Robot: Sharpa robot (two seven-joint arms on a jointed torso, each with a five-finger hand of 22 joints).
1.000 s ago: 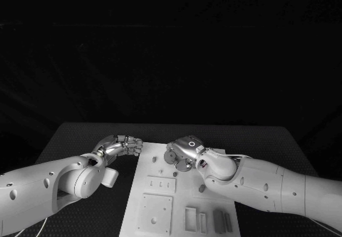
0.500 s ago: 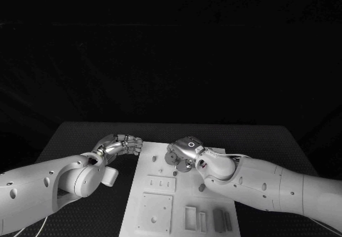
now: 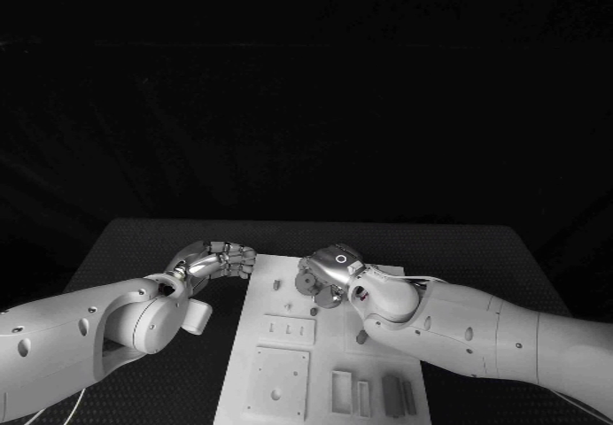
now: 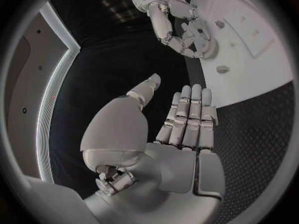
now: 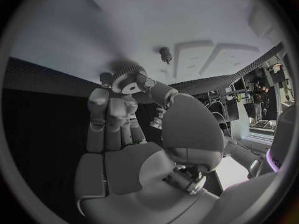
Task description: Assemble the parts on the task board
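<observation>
The white task board (image 3: 322,354) lies in the middle of the black table. Over its far end my right hand (image 3: 335,273) pinches a small toothed gear (image 3: 308,283) between thumb and fingers. The right wrist view shows that gear (image 5: 128,79) held just above the board (image 5: 93,30), a short way from an upright peg (image 5: 165,54). My left hand (image 3: 214,261) hovers beside the board's far left corner and holds nothing. In its wrist view the left hand (image 4: 177,129) has straight fingers and the thumb apart; beyond it are the right hand (image 4: 171,22) and gear (image 4: 199,37).
Two square recessed plates (image 3: 289,330) (image 3: 279,382) sit on the board's left half. Narrow slots and upright pieces (image 3: 390,396) stand at its near right. Small pegs (image 3: 275,285) (image 3: 361,336) rise from the board. Black table (image 3: 153,239) surrounds it.
My right hand with the gear has crept slightly to the left over the board's far end. The left hand has stayed where it was.
</observation>
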